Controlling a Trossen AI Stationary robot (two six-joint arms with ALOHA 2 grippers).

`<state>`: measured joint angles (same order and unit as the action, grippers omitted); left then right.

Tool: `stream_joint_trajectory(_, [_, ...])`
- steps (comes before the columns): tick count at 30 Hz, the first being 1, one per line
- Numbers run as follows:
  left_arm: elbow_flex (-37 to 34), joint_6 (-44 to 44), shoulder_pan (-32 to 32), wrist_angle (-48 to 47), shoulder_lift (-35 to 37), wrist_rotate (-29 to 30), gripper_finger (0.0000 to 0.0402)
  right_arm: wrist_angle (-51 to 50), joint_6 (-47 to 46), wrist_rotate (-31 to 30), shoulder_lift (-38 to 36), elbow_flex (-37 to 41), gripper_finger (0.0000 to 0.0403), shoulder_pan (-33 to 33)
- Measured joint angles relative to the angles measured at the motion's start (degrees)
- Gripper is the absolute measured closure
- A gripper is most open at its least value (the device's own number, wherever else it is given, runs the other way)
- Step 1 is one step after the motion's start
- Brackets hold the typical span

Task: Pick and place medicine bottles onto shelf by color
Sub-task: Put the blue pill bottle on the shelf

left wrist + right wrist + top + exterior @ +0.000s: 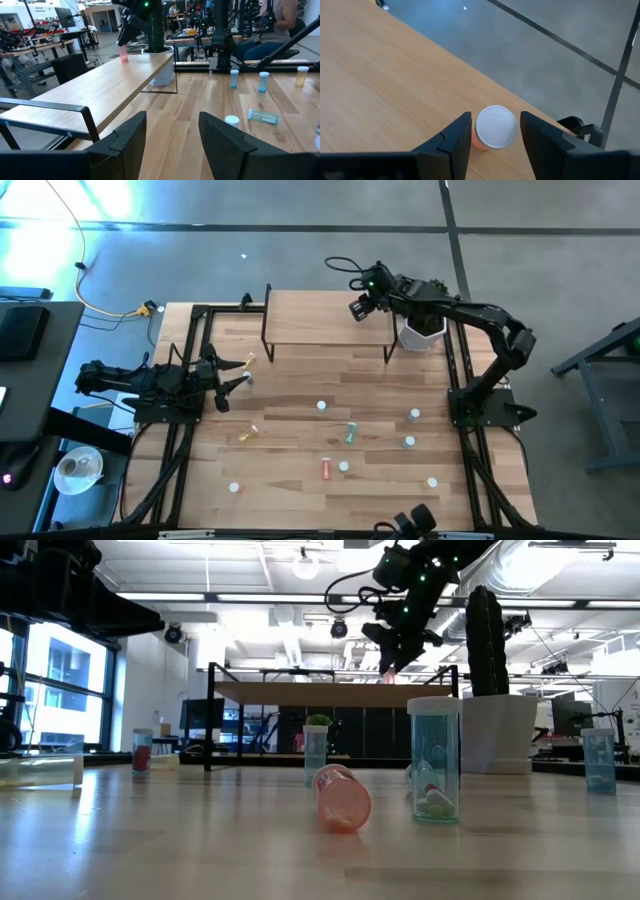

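A pink medicine bottle [495, 127] with a white cap stands upright on the shelf [325, 320], at its far right corner. It also shows in the left wrist view as the pink bottle [123, 54]. My right gripper [495, 135] slants down over it, open. Its fingers stand on either side of the cap with a narrow gap on each side. My left gripper [172, 137] waits level at the table's left edge, open, with nothing between its fingers. Several more bottles are scattered on the table; among them a green bottle [350, 432], a red bottle [326, 469] and a yellow bottle [248, 435] lie on their sides.
A white pot [420, 335] with a cactus stands just right of the shelf, under my right arm. Upright white-capped bottles [414, 415] dot the table's middle and near right. Black frame rails run along both table sides. A person sits beyond the table [280, 20].
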<state>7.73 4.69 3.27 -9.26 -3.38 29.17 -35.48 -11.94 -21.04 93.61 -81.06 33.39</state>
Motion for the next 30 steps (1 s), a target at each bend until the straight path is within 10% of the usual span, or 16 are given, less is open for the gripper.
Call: stream_joint_trajectory(30, [20.25,-16.55,-0.04,-16.77,-8.46,-2.22,0.0229,0.55,0.62,1.68,-9.03,0.00,0.0242,-5.70])
